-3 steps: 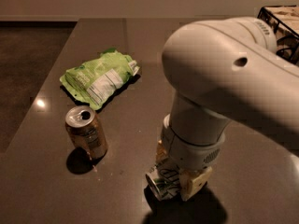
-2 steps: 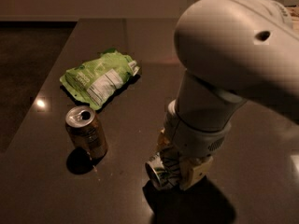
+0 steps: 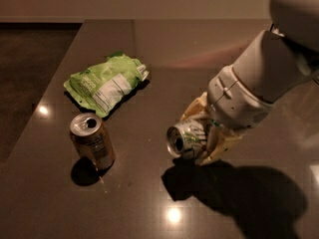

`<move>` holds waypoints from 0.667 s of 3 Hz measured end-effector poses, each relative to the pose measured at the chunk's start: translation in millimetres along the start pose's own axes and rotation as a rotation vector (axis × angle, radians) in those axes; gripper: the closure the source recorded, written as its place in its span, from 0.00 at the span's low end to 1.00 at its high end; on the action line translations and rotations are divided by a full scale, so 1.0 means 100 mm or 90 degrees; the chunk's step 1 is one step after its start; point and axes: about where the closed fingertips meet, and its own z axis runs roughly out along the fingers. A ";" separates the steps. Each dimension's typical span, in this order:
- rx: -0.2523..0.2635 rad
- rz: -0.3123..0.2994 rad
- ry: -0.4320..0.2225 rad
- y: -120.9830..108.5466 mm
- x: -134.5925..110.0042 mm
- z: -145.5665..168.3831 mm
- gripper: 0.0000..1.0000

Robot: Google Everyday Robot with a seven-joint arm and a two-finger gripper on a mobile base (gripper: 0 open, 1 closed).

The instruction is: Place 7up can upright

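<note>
The 7up can [image 3: 185, 139], white and green with a silver end, is held on its side with that end pointing left, a little above the dark table [image 3: 149, 59]. My gripper [image 3: 202, 136] comes in from the upper right and is shut on the can, one cream finger above it and one below. The can's far end is hidden inside the gripper.
A brown-gold can [image 3: 92, 142] stands upright at the front left, its opened top showing. A green snack bag [image 3: 105, 82] lies flat behind it. The table's left edge [image 3: 47, 88] runs diagonally beside the floor. My arm [image 3: 269, 68] fills the upper right.
The arm has swung up and right, and the gripper has tilted, so the can is now higher above the table.
</note>
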 end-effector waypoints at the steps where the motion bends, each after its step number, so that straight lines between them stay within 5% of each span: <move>1: 0.072 0.018 -0.089 -0.22 -0.05 -0.10 1.00; 2: 0.151 0.036 -0.163 -0.37 -0.11 -0.14 1.00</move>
